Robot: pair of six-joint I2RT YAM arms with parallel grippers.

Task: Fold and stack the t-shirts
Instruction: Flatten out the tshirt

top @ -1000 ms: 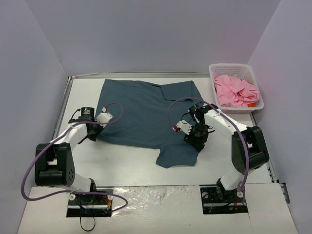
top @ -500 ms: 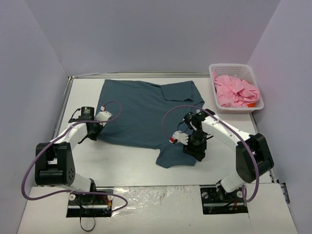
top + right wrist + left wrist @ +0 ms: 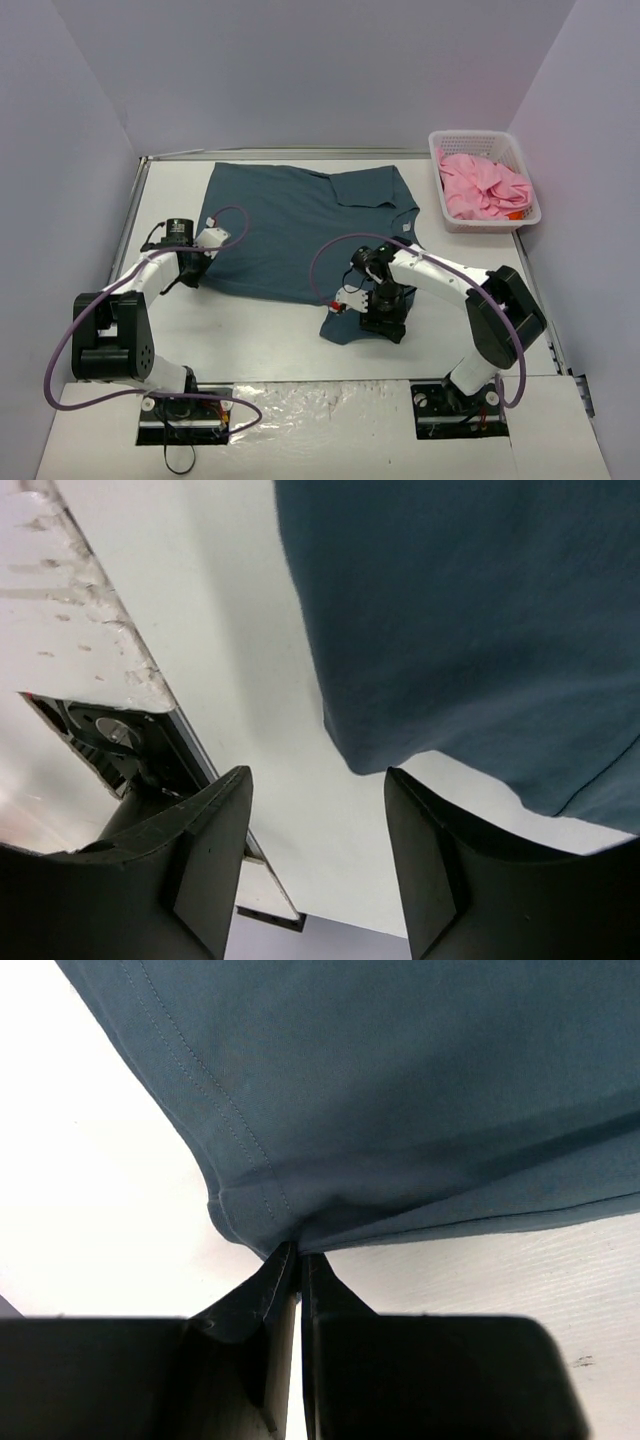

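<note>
The dark teal-blue t-shirt (image 3: 290, 225) lies spread on the white table, one sleeve at the near edge by my right arm. My left gripper (image 3: 188, 272) is shut on its left bottom corner; in the left wrist view the hem corner (image 3: 250, 1222) is pinched at my fingertips (image 3: 297, 1252). My right gripper (image 3: 382, 322) is open and empty, above the sleeve near the table's front; in the right wrist view the sleeve's edge (image 3: 400, 742) lies just beyond the fingertips (image 3: 215, 820). The pink t-shirt (image 3: 484, 184) lies crumpled in the white basket.
The white lattice basket (image 3: 520, 160) stands at the back right corner. Purple-grey walls enclose the table on three sides. The arm bases and a taped strip (image 3: 320, 400) run along the near edge.
My right gripper has moved left and toward the near edge, from over the shirt's right side to the sleeve. The shirt's right edge has shifted a little. My left gripper has not moved.
</note>
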